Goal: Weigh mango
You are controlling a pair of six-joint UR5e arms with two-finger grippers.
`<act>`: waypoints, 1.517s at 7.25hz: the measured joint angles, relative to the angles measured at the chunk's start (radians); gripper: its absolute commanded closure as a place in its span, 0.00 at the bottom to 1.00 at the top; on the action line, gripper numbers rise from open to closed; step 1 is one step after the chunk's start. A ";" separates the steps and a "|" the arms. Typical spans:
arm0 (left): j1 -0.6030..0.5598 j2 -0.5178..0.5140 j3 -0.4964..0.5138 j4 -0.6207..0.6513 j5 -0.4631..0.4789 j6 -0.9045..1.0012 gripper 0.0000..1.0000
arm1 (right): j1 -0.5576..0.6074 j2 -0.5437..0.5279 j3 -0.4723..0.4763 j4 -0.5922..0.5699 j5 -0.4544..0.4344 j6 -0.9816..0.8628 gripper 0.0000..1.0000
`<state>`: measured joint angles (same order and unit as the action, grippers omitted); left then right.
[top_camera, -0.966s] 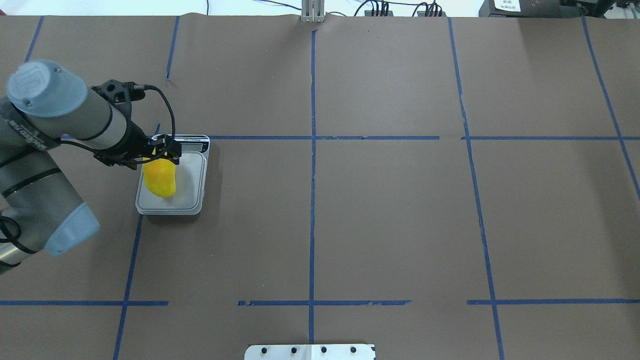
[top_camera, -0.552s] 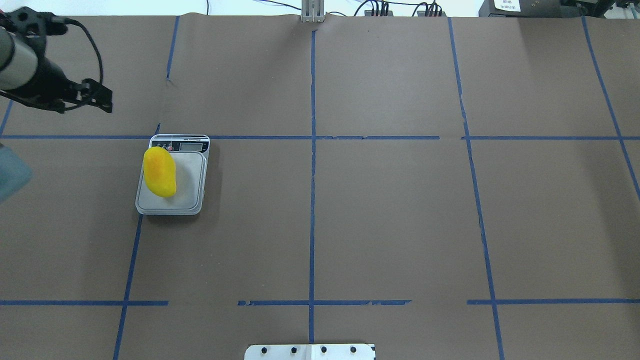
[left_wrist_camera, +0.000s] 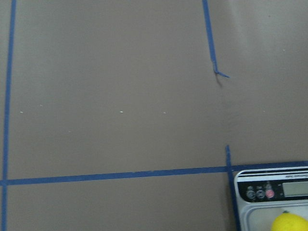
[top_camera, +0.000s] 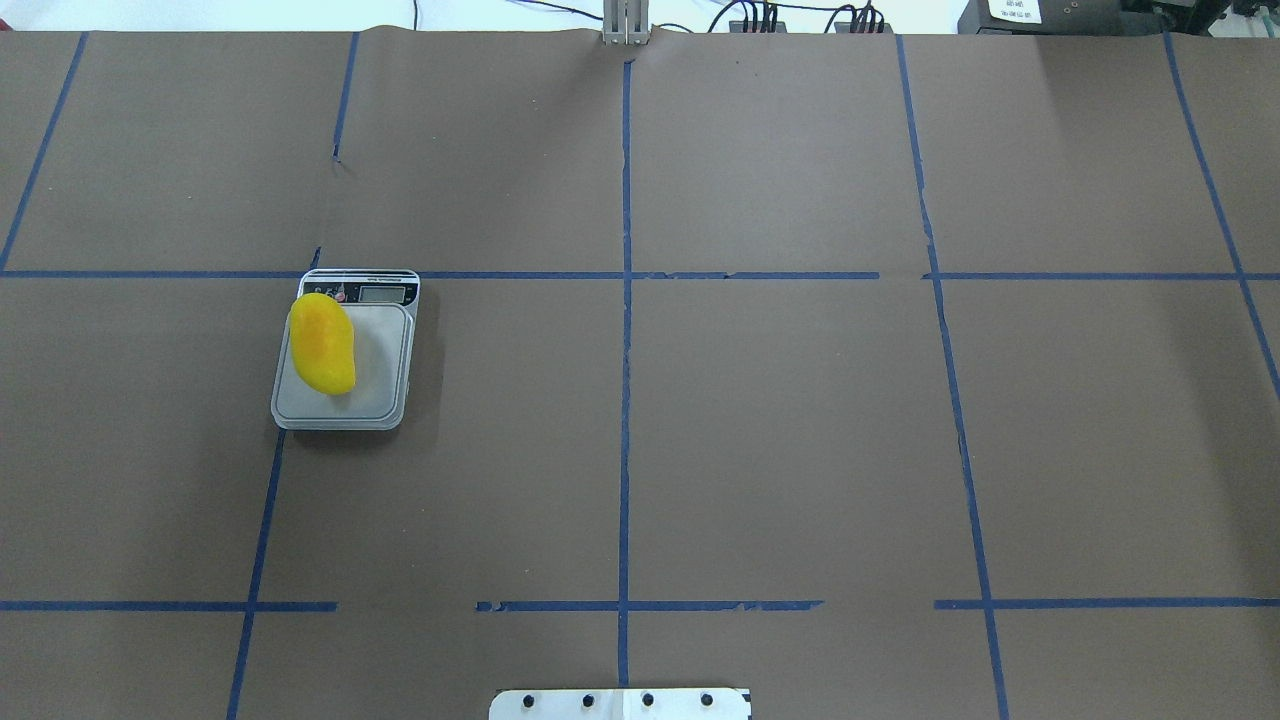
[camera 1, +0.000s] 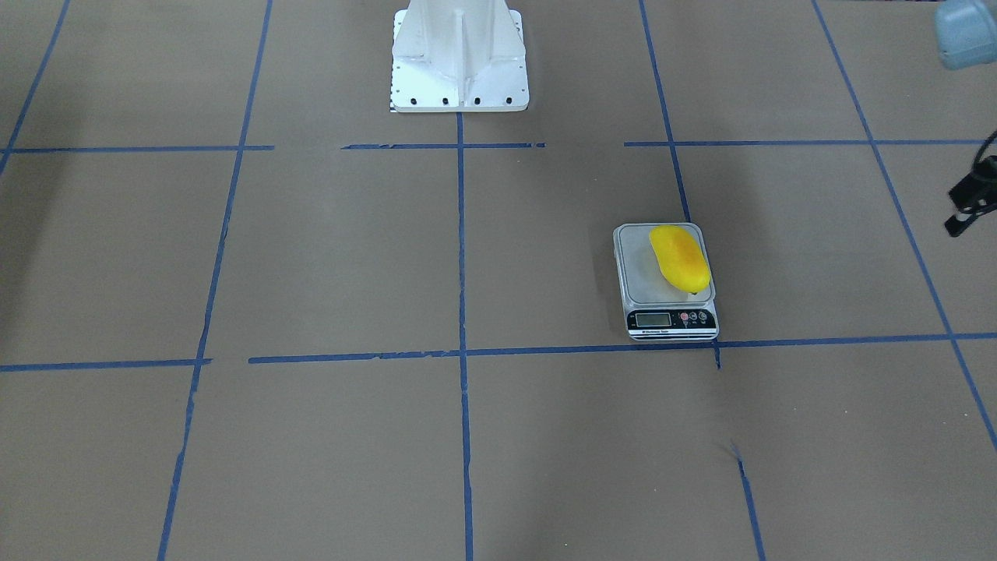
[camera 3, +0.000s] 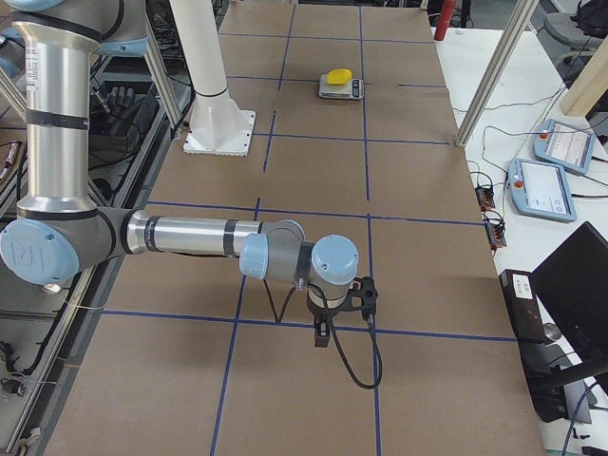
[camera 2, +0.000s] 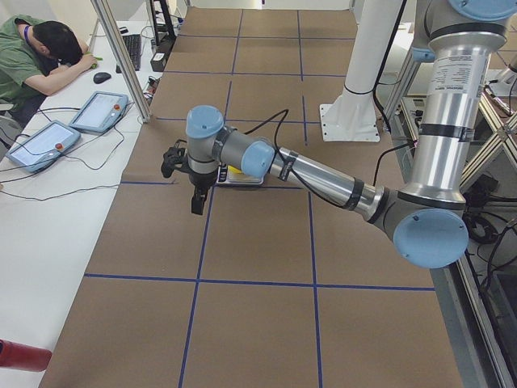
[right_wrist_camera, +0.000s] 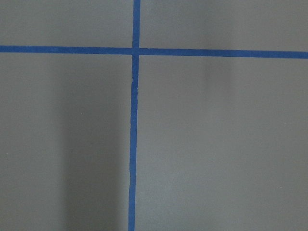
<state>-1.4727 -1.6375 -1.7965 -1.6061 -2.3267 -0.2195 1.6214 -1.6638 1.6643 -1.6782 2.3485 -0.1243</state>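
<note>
Lying lengthwise on the grey platform (top_camera: pixel 380 365) of the scale (top_camera: pixel 340 420), the mango (top_camera: pixel 321 343) runs its long axis from the display (top_camera: pixel 386 293) end back toward the robot. It is slightly slanted, with its stem tip pointing at the display. It hugs the platform edge on the left gripper's (camera 2: pixel 196 204) side, outside those jaws and well apart from them. That gripper hangs fingers-down over the table (top_camera: pixel 780 420) off to the scale's side; whether its jaws are parted cannot be told. The right gripper (camera 3: pixel 323 334) hovers far across the table from the mango, its jaws equally unreadable.
</note>
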 measured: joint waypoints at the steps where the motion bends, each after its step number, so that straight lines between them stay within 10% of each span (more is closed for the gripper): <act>1: -0.054 0.047 0.048 -0.017 -0.018 0.084 0.00 | 0.000 0.000 0.000 0.000 0.000 0.000 0.00; 11: -0.174 0.144 0.180 0.045 -0.032 0.289 0.00 | 0.000 0.000 0.000 0.000 0.000 0.000 0.00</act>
<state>-1.6468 -1.4931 -1.6161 -1.5609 -2.3584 0.0693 1.6214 -1.6635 1.6644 -1.6779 2.3485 -0.1243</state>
